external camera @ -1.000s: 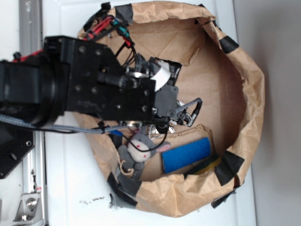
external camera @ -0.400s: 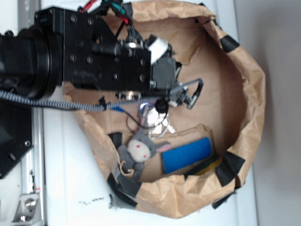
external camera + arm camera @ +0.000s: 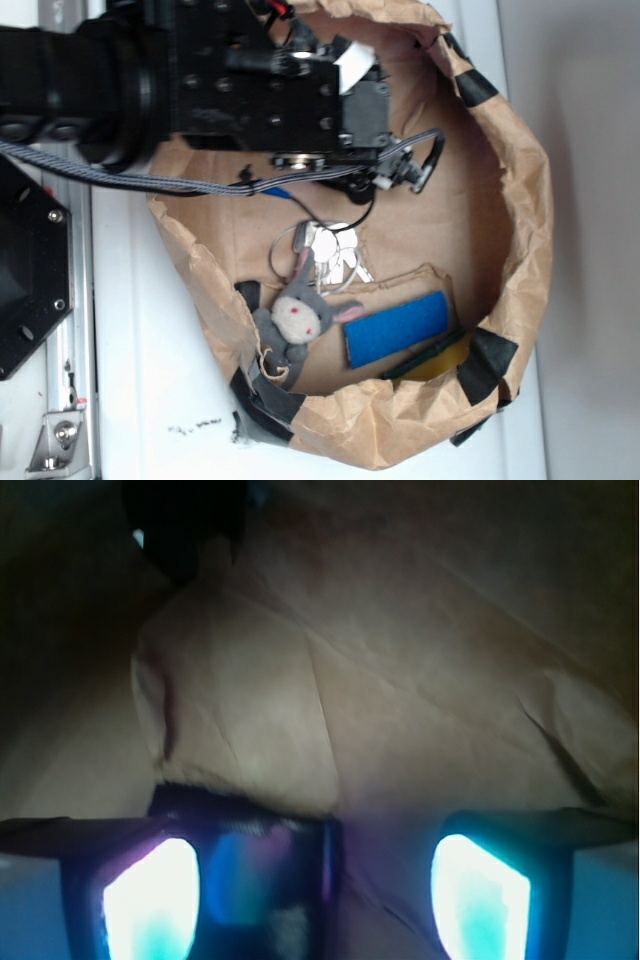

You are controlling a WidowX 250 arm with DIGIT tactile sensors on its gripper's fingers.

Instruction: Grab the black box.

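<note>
Black robot gripper (image 3: 315,880), its jaws parted and holding nothing — a small glossy black box (image 3: 255,865) sits between them, against one finger, on brown paper (image 3: 400,680).

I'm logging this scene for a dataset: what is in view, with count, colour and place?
bag: one, brown paper, walls rolled down, on the table
table: one, white, under the bag
tape patches: several, black, along the bag's rim
black box: one, glossy, on the bag floor between the end effector's fingers
keys: one bunch, silver, mid-floor
plush toy: one, grey, just below the keys
block: one, blue, right of the toy
pad: one, yellow and green, by the wall under the block
arm: one, black, reaching in from upper left
end effector: one, fingers apart
</note>
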